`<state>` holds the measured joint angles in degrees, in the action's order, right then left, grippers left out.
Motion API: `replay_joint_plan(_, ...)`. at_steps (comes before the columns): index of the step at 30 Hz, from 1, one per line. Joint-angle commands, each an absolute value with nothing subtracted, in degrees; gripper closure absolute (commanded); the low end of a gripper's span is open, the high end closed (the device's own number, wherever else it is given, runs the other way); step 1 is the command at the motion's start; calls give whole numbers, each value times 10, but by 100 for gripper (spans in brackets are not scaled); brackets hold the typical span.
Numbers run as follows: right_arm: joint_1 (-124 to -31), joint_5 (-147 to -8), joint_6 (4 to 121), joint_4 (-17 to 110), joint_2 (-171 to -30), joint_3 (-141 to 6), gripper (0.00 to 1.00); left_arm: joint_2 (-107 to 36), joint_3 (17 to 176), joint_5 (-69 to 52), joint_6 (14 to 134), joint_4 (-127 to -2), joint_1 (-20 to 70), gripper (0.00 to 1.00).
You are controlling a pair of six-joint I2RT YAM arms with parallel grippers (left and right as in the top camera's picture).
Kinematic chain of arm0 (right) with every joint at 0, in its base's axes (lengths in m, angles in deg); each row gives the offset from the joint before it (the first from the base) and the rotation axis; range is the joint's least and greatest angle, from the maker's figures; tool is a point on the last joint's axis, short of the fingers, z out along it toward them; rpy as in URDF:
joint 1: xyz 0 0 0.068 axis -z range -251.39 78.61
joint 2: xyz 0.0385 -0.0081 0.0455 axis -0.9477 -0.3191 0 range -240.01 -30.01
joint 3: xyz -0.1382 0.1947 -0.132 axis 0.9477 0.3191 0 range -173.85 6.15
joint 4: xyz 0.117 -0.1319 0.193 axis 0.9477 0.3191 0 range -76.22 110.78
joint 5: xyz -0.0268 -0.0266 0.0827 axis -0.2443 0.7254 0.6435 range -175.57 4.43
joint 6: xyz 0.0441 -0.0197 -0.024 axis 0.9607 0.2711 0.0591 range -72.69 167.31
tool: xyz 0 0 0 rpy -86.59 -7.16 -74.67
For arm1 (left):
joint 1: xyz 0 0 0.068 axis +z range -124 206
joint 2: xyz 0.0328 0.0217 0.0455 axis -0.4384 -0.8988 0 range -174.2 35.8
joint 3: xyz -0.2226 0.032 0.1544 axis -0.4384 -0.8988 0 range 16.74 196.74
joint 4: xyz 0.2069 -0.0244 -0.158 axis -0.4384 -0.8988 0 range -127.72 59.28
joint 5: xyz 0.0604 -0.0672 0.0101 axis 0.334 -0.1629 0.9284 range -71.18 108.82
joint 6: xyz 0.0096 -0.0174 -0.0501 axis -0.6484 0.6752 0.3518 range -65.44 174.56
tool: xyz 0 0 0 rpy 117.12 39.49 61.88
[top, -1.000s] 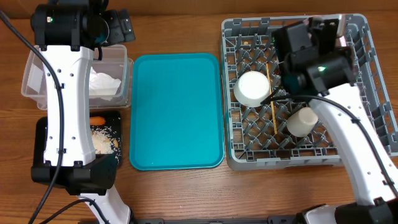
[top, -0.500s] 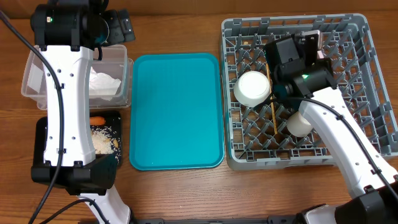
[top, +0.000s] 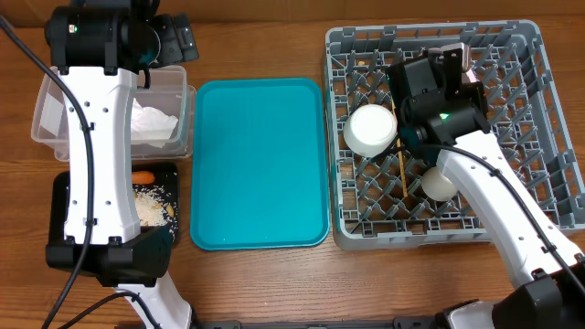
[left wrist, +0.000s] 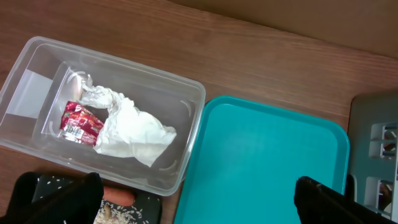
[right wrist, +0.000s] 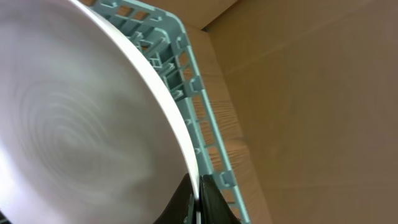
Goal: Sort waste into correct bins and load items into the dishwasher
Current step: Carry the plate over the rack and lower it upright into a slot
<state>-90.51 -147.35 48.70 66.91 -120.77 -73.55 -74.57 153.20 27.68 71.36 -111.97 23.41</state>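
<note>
The grey rack (top: 430,239) fills the right of the table, with the bare teal tray (top: 260,164) in the middle. At left are the clear tub (top: 44,123) and the black tray (top: 173,196).

Over the past second the right arm has swung from the rack's rear right corner toward its rear middle, and in the last half-second it has barely shifted. The right gripper (right wrist: 199,198) is clamped on the rim of the plate (right wrist: 81,124). It holds the plate on edge above the pegs, with the rack's far wall just behind it. The slowing suggests the plate is about to be lowered between peg rows, and a tilt on release could leave it leaning instead of slotted.

The left gripper (left wrist: 199,199) has not moved. Its jaws stand wide with nothing between them, above the gap between tub and teal tray.

Already in the rack are a bowl (top: 370,130), a cup (top: 439,185) and the chopsticks (top: 400,164) between them. A second bowl is not in view.

The napkins (left wrist: 134,127) and red wrapper (left wrist: 79,121) lie in the tub, and the carrot (top: 143,176) and rice (top: 151,203) in the black tray. The sorting looks finished, and the plate appears to be the last dish.
</note>
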Motion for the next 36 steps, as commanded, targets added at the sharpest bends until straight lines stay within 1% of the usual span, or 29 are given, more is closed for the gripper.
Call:
replay_joint_plan(1,-903,-1494,469,671,-1206,-732,96,-738,1540,282,724,-1119,234,0)
replay_joint_plan(12,-903,-1491,491,669,-1206,-689,96,-738,1540,282,724,-1119,234,0)
replay_joint_plan(19,-903,-1485,493,670,-1206,-687,96,-738,1540,282,724,-1119,234,0)
replay_joint_plan(22,-903,-1485,492,670,-1206,-687,92,-738,1540,282,724,-1119,234,0)
replay_joint_plan(26,-903,-1476,492,670,-1206,-687,92,-738,1540,282,724,-1119,234,0)
replay_joint_plan(31,-904,-1417,493,669,-1206,-687,92,-738,1540,282,724,-1119,234,0)
replay_joint_plan(35,-904,-1408,493,661,-1206,-689,88,-738,1540,282,724,-1119,234,0)
replay_joint_plan(36,-904,-1408,496,660,-1206,-690,86,-738,1540,282,724,-1119,234,0)
